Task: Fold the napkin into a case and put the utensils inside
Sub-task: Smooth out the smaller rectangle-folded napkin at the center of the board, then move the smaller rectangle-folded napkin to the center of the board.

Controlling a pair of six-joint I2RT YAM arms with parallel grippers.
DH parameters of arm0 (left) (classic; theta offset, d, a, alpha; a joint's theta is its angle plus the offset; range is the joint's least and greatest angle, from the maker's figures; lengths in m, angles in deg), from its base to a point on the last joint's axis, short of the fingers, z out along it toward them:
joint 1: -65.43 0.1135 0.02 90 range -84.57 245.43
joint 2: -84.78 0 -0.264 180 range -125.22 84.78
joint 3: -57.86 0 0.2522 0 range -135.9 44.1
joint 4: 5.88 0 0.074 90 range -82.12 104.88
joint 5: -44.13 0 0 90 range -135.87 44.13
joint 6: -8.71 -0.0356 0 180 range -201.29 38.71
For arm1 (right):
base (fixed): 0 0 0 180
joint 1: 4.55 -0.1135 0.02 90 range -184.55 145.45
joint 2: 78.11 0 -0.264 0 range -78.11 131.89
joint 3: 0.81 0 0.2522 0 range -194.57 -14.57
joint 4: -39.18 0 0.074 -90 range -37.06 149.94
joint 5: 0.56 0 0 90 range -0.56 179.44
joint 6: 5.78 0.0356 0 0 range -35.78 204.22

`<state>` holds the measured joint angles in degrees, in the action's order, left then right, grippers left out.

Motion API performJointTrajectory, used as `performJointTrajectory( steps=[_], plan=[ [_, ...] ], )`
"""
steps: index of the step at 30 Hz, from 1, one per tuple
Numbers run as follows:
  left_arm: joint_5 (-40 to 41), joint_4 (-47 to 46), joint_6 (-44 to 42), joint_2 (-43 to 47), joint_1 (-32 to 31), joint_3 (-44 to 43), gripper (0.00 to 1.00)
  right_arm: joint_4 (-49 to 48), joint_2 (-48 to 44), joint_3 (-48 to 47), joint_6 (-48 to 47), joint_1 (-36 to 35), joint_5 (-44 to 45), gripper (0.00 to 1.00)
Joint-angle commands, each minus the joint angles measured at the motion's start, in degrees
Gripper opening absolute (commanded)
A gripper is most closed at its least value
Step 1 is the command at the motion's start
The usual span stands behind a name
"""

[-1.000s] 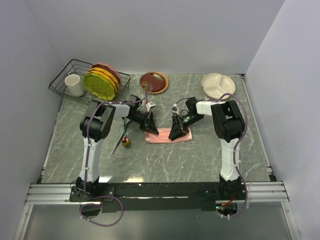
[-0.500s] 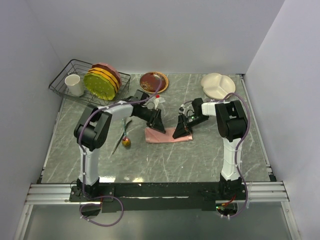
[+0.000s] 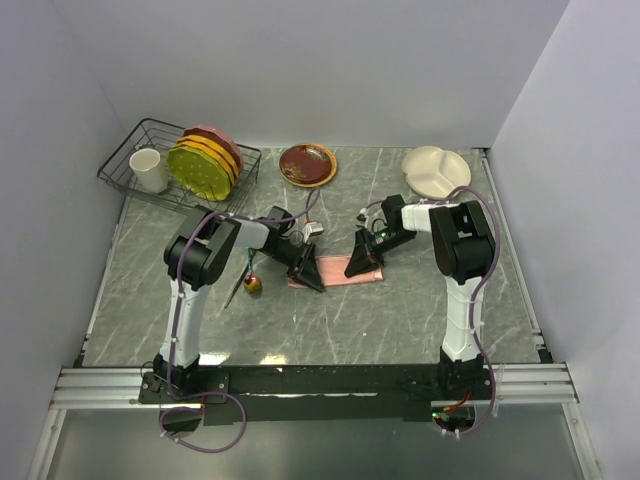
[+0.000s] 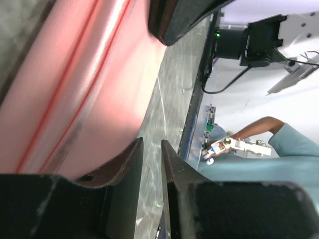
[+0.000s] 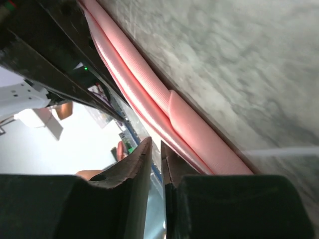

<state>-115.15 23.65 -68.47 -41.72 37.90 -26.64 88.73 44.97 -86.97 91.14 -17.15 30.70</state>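
The salmon-pink napkin (image 3: 338, 276) lies folded into a narrow rectangle at the table's middle. My left gripper (image 3: 308, 273) sits at its left end, tips down on the cloth edge. My right gripper (image 3: 362, 262) rests at its right end. In the left wrist view the napkin (image 4: 89, 84) fills the upper left, and the left gripper (image 4: 151, 144) has its jaws almost together with only table showing through the slit. In the right wrist view the stacked folds (image 5: 199, 134) run past the right gripper (image 5: 155, 142), whose jaws are nearly closed and empty. The utensils (image 3: 250, 283) lie left of the napkin.
A wire rack (image 3: 125, 160) at the back left holds a white cup (image 3: 149, 170) and upright yellow and pink plates (image 3: 200, 165). A brown plate (image 3: 307, 164) and a cream divided plate (image 3: 436, 170) sit at the back.
My left gripper has swung from the napkin's far left corner toward me, to its near left end. The napkin looks about as wide as before. My right gripper has nearly closed over the last half second.
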Motion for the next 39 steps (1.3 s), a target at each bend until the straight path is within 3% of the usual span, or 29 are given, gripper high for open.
performJointTrajectory(
  steps=[1, 11, 16, 23, 31, 39],
  plan=[
    [1.9, 7.6, -9.3, -2.7, 3.4, -0.3, 0.29, -1.2, 2.0, -0.5, -4.5, 0.4, 16.2, 0.22],
    [1.3, 18.6, -20.8, 0.9, 1.6, -7.3, 0.28, -1.4, -1.2, 1.9, -4.8, -0.9, 12.8, 0.21],
    [2.9, 10.8, -14.8, 5.7, 0.6, -10.1, 0.26, -2.2, -2.2, -1.1, -2.9, -1.4, 11.2, 0.21],
    [7.1, 7.7, -7.6, -1.7, 1.2, -12.6, 0.22, 2.0, -4.6, -5.8, -3.9, -0.6, 7.8, 0.25],
    [8.5, 16.4, -11.8, -8.0, 1.2, -15.6, 0.18, 3.2, -3.5, -7.9, -5.9, 0.9, 11.2, 0.27],
    [9.9, 22.6, -20.9, -5.7, -1.0, -12.3, 0.16, 2.3, -3.0, 1.4, -6.4, 0.7, 14.5, 0.26]
  ],
)
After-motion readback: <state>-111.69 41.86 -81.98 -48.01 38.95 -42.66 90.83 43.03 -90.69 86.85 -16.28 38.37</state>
